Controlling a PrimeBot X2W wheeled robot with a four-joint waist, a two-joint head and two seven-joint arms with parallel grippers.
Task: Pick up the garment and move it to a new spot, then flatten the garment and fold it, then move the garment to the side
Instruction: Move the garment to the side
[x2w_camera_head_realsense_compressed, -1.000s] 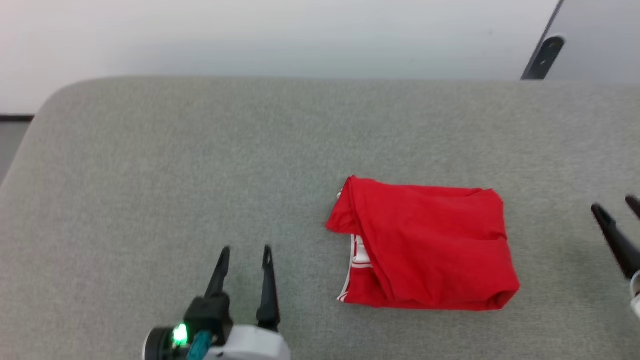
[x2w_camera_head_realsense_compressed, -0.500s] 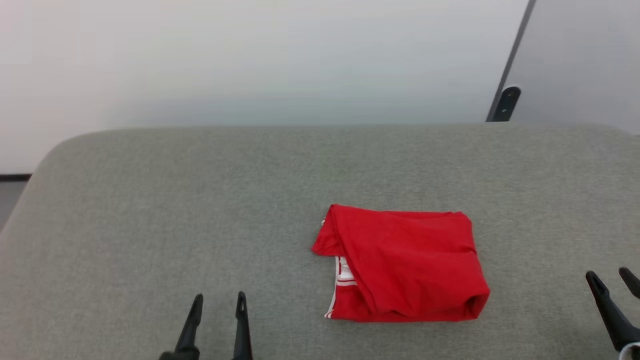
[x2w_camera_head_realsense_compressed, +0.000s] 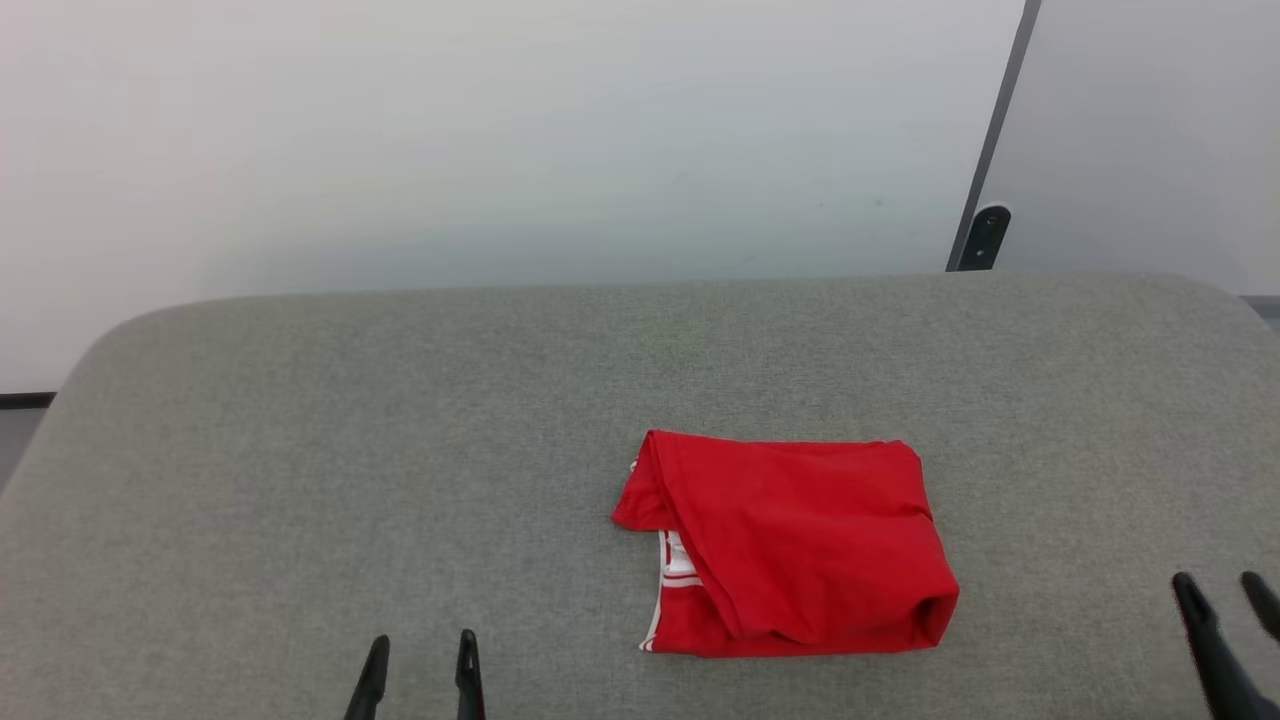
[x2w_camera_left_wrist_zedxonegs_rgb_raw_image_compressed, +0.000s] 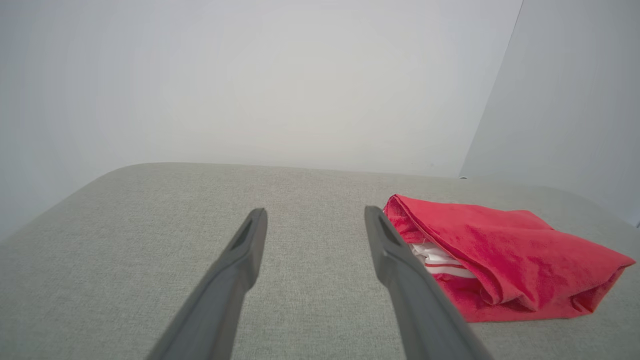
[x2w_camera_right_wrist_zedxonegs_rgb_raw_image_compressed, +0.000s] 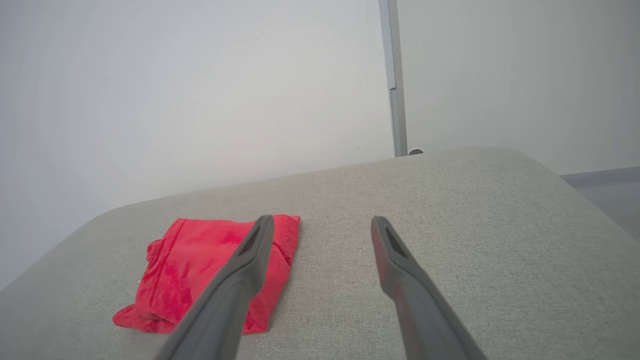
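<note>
Evidently folded already, the red garment (x2w_camera_head_realsense_compressed: 800, 540) is lying lower centre-right on the grey surface (x2w_camera_head_realsense_compressed: 300, 450), while the left end effector (x2w_camera_head_realsense_compressed: 422, 660) and right end effector (x2w_camera_head_realsense_compressed: 1222, 600) are hovering open and empty along the bottom edge, apparently giving it room.

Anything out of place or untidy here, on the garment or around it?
Only a small untidiness: the folded garment has an uneven left edge, where a red flap bulges outward and white striped trim peeks out beneath it. It lies on the grey surface, with the left gripper and right gripper open and apart from it.
</note>
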